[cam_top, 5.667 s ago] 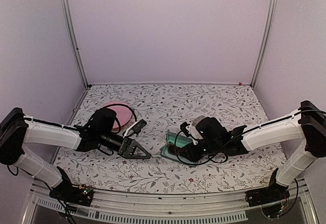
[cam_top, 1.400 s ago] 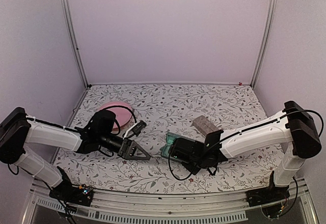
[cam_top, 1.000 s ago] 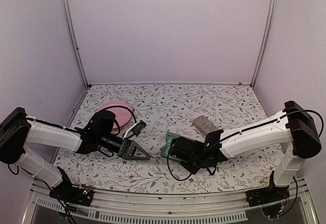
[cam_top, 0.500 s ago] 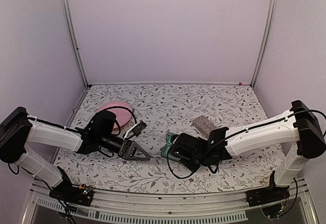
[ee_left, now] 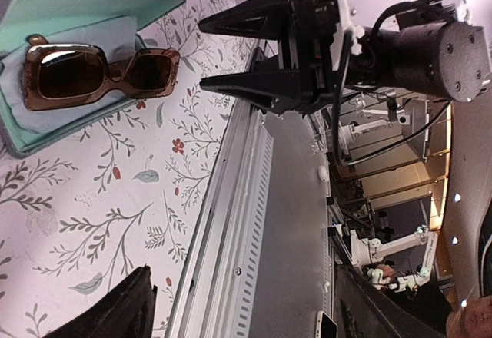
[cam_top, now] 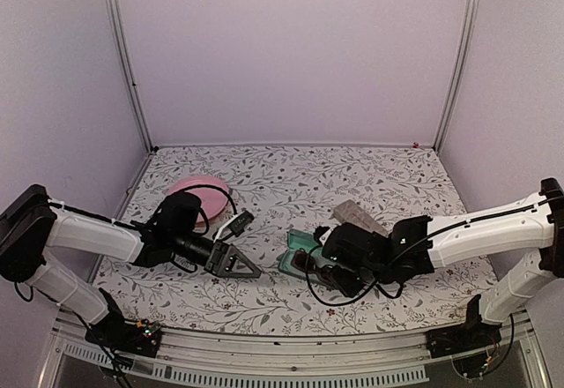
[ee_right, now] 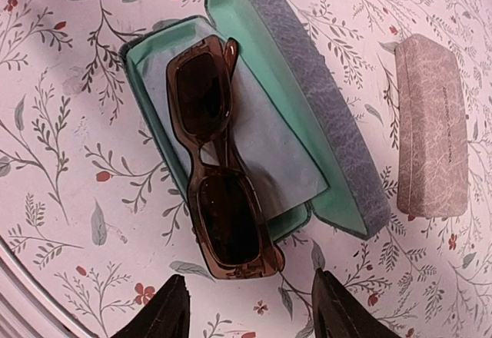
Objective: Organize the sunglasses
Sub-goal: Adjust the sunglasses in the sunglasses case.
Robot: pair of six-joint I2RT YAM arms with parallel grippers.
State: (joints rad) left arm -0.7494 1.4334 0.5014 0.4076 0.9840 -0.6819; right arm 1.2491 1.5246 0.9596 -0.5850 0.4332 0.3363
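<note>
The sunglasses (ee_right: pixel 219 170), brown-framed with dark lenses, lie folded on a pale blue cloth (ee_right: pixel 273 146) inside an open teal-lined case (ee_right: pixel 323 115). One lens end overhangs the case's near rim. My right gripper (ee_right: pixel 250 316) hovers open just short of that end, nothing between its fingers. From above, the right gripper (cam_top: pixel 341 269) sits at the case (cam_top: pixel 298 245). My left gripper (cam_top: pixel 240 251) stands open to the case's left, holding nothing. In the left wrist view the sunglasses (ee_left: pixel 100 73) and case (ee_left: pixel 84 4) lie ahead of the open left gripper (ee_left: pixel 246 319).
A closed grey-brown case (ee_right: pixel 432 127) lies right of the open one, also the grey-brown case (cam_top: pixel 357 216) from above. A pink round dish (cam_top: pixel 198 192) sits behind the left arm. The table's metal front rail (ee_left: pixel 246 200) runs close by.
My right arm has drawn back slightly to the right, still at the open case, leaving the sunglasses lying in it. The left arm has stayed put.
</note>
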